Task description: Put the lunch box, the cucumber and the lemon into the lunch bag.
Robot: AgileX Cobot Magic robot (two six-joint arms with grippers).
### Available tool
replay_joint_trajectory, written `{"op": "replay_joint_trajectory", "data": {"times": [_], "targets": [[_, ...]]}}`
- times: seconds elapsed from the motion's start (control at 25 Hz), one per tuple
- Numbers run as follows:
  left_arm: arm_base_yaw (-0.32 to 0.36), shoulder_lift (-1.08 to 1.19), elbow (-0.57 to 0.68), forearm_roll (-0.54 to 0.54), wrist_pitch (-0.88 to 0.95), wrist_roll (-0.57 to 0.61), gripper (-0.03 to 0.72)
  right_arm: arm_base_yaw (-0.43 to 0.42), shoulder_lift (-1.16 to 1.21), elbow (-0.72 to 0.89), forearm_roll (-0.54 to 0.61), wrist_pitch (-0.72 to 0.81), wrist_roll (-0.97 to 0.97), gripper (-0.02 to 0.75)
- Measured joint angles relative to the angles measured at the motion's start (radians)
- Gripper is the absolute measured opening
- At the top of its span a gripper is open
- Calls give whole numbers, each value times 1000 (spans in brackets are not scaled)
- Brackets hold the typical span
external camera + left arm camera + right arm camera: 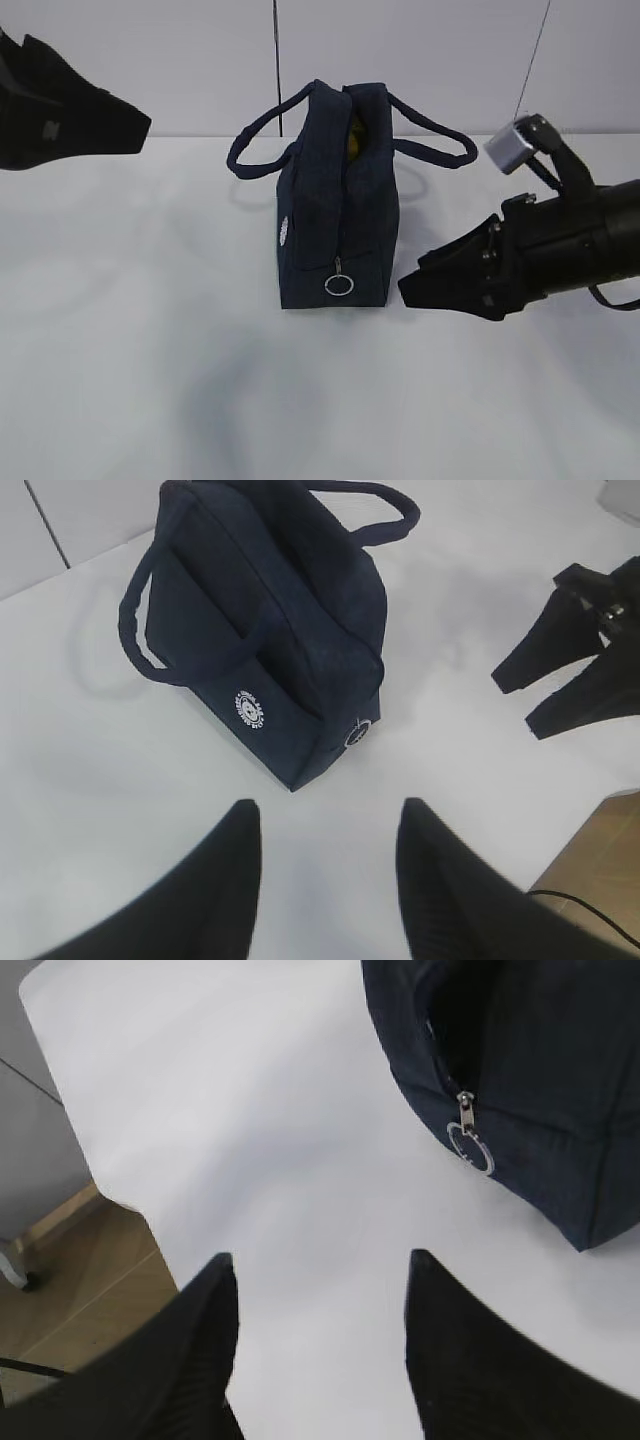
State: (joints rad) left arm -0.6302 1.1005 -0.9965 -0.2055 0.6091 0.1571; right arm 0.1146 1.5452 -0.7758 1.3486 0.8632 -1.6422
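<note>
Right gripper [410,288], jaws apart and empty, sits just right of the bag [340,200], nearer its zipper ring [339,285] than the left gripper [145,125], also empty and parted.

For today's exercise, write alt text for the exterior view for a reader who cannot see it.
A dark navy lunch bag stands upright on a white table, its top gaping with something yellow visible inside and its silver ring pull low on the near end. Two black end effectors, left and right, flank it, both empty.
</note>
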Motion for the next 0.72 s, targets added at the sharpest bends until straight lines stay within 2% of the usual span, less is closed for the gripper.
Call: {"op": "replay_joint_trajectory", "data": {"times": [0.32,0.56,0.72], "targets": [[0,18,0,6,3,0,304,0,37,0,20,-54,-202,424],[0,43,0,8,13,0,304,0,43,0,102,-72,-352,424],[0,48,0,8,17,0,304,0,77,0,162,-76,-377,424]]}}
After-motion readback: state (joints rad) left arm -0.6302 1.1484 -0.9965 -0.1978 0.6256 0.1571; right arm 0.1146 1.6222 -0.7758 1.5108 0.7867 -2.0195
